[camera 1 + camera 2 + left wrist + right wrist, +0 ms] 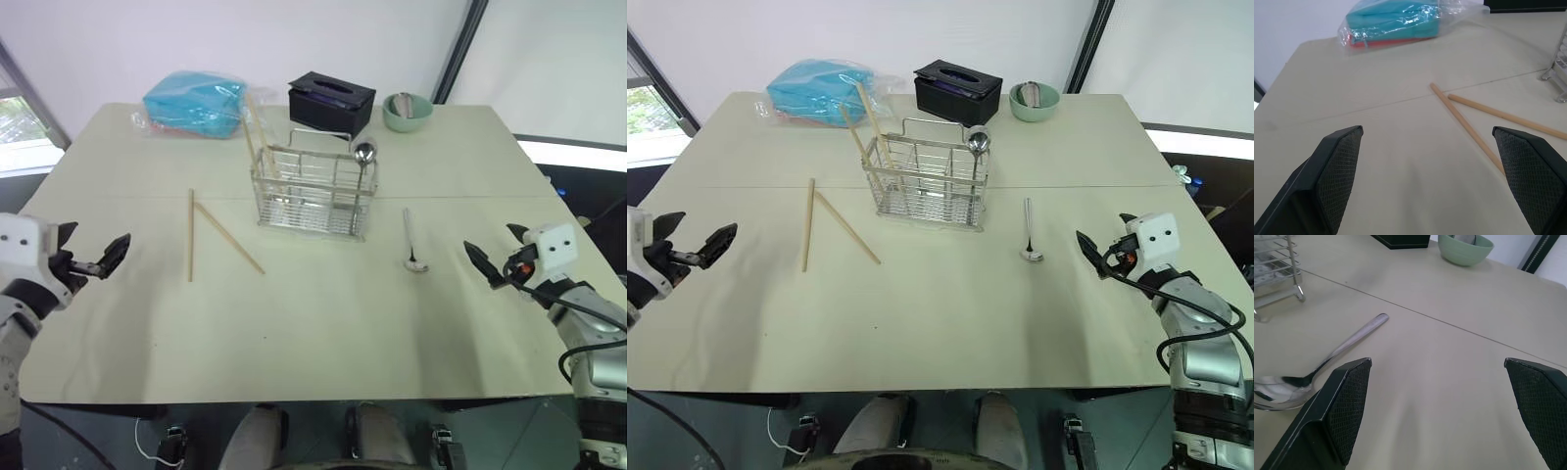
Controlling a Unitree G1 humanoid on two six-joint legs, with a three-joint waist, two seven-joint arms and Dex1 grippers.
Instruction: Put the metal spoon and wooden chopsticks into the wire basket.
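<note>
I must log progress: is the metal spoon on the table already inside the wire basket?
Out. The metal spoon lies flat on the table, right of the wire basket, apart from it.

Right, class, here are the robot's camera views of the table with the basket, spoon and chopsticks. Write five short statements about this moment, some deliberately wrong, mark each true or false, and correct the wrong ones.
1. The metal spoon lies on the table, right of the wire basket. True.
2. Both grippers are shut. False: the left gripper and right gripper are open and hold nothing.
3. Two wooden chopsticks lie on the table left of the basket. True.
4. The green bowl stands inside the basket. False: it stands near the table's far edge.
5. The wire basket is tipped over. False: it stands upright.
</note>
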